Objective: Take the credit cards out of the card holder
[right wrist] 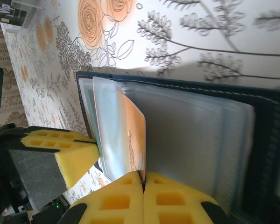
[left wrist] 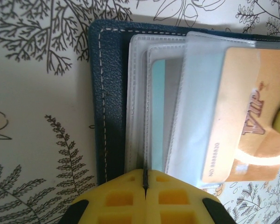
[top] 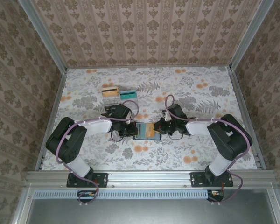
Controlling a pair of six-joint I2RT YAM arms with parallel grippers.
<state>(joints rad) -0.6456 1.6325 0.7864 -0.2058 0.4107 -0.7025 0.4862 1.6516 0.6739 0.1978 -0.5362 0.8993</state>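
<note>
Right, both hands are on the job. My left gripper (left wrist: 144,181) is clamped shut on the edge of a clear pocket leaf of the card holder (left wrist: 109,93), which lies open on the flowered table (left wrist: 32,121) midway between my two arms. My right gripper (right wrist: 142,181) is pinched shut on the edge of the tan card (left wrist: 242,116), the one marked VIP, on the holder's right side and partly out of its sleeve.

To do this well, I reckon the card should come straight out through the pocket's mouth, flat and slow. The left hand must hold firm so the whole holder doesn't drag along. If the card tilts, it may jam against the sleeve's seam.

A teal card (left wrist: 158,112) sits in a pocket closer to the navy cover. I can't tell whether my right fingers have caught the sleeve's film together with the card. Nor can I tell how many more cards lie in the leaves underneath, because the frosted plastic blurs them.

From above, my grippers cover only the side edges of the holder. Farther off to the left, a clear tray (top: 113,100) holds a couple of cards, too small to read.
</note>
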